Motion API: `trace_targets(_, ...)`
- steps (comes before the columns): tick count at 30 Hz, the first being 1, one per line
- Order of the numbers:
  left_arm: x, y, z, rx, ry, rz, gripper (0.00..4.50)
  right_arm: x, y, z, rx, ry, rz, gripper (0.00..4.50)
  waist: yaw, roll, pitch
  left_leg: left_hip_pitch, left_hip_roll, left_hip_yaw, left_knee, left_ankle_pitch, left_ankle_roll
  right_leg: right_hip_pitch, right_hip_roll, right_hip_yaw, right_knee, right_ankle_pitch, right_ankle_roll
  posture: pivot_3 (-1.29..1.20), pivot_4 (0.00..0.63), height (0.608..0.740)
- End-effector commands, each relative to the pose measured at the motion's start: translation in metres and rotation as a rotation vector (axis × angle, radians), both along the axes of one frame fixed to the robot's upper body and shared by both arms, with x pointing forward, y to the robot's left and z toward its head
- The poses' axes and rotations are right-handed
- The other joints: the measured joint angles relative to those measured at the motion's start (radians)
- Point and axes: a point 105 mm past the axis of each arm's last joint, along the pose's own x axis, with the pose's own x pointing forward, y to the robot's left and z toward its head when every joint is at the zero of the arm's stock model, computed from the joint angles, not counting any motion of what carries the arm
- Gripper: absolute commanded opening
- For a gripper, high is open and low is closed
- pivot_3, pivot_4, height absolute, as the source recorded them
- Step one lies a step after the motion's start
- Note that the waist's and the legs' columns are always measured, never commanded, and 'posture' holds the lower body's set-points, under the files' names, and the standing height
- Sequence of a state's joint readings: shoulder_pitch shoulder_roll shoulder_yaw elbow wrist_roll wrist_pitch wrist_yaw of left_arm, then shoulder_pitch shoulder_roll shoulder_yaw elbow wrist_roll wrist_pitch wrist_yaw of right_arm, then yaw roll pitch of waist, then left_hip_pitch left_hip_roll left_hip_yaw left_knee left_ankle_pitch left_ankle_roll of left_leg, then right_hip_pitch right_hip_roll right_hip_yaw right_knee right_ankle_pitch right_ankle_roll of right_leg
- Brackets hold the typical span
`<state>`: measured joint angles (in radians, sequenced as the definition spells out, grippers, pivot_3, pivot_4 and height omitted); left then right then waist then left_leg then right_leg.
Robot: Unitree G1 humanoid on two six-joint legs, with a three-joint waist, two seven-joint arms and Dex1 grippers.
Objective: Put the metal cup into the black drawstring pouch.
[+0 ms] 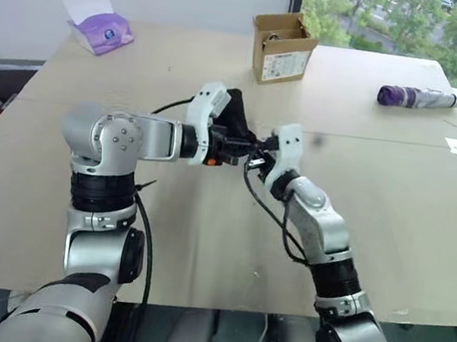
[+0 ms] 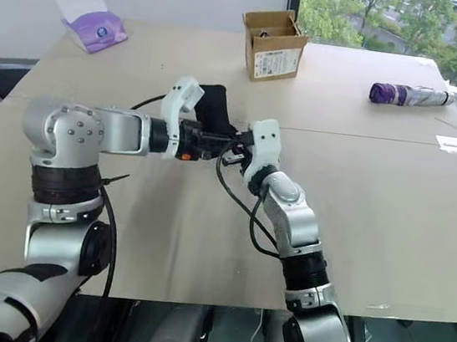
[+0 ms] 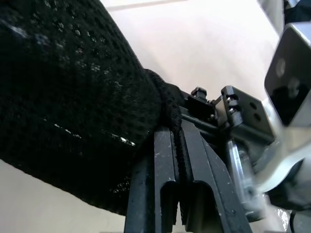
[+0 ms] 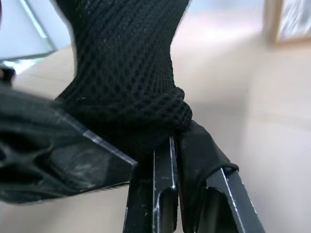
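**Both grippers clamped on the pouch rim above the table**

I see one black drawstring pouch of soft mesh fabric (image 1: 237, 115), matte, woven in a fine open net with a thick rolled hem at its mouth. It hangs clear of the pale wooden table (image 1: 392, 209), just past the centre toward twelve o'clock, held up between my two arms. From the wrists the weave reads plainly: small diamond holes, a bunched hem, the body of the bag bulging away from the fingers.

My left gripper (image 1: 239, 151) comes in from nine o'clock, its two black fingers (image 3: 167, 165) pressed together on the hem with fabric pinched between them. My right gripper (image 1: 258, 151) meets it from about five o'clock, fingers (image 4: 163, 184) likewise clenched on the rolled edge. The two sets of fingertips sit just beside each other at the pouch mouth.

I cannot pick out the metal cup anywhere; whether it is inside the bag I cannot tell.

Counting the rest: one small brown open-topped cardboard box (image 1: 281, 46) at twelve o'clock, one purple tissue packet with a white sheet sticking up (image 1: 100, 29) at ten o'clock, and one purple cylindrical folded object (image 1: 418, 97) lying at two o'clock. All three are well apart from the pouch.
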<state>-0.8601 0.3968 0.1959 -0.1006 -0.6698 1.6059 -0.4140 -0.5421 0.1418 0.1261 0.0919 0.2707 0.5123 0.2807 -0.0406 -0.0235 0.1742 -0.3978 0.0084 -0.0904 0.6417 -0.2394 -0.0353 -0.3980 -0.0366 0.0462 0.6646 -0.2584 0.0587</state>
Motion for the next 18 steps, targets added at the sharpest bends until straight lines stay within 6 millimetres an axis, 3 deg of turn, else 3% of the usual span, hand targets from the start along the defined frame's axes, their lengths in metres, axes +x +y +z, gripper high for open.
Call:
trace_targets(1,0.003,-0.003,0.012,-0.038,-0.053,0.012,0.0,-0.025,0.02,0.032,0.111,-0.077,0.177,0.1,-0.001,0.0,0.0,0.0,0.0,0.0,0.0,0.0,0.0,0.0,0.0,0.0,0.0,0.0,0.0,0.0,0.15,0.74)
trace_targets(12,0.013,-0.008,0.019,-0.053,-0.055,0.057,0.0,-0.029,0.033,0.055,-0.247,-0.57,0.195,0.1,-0.004,0.0,0.0,0.0,0.0,0.001,0.0,0.0,0.0,-0.001,0.0,0.001,0.0,0.0,0.0,0.0,0.15,0.74)
trace_targets(18,0.004,-0.009,0.017,-0.07,-0.039,0.014,0.0,-0.017,0.033,0.057,-0.217,-0.561,0.163,0.1,-0.006,0.0,0.0,0.0,0.0,0.001,-0.001,0.0,-0.001,-0.001,0.0,0.001,0.0,0.0,0.0,0.0,0.15,0.74)
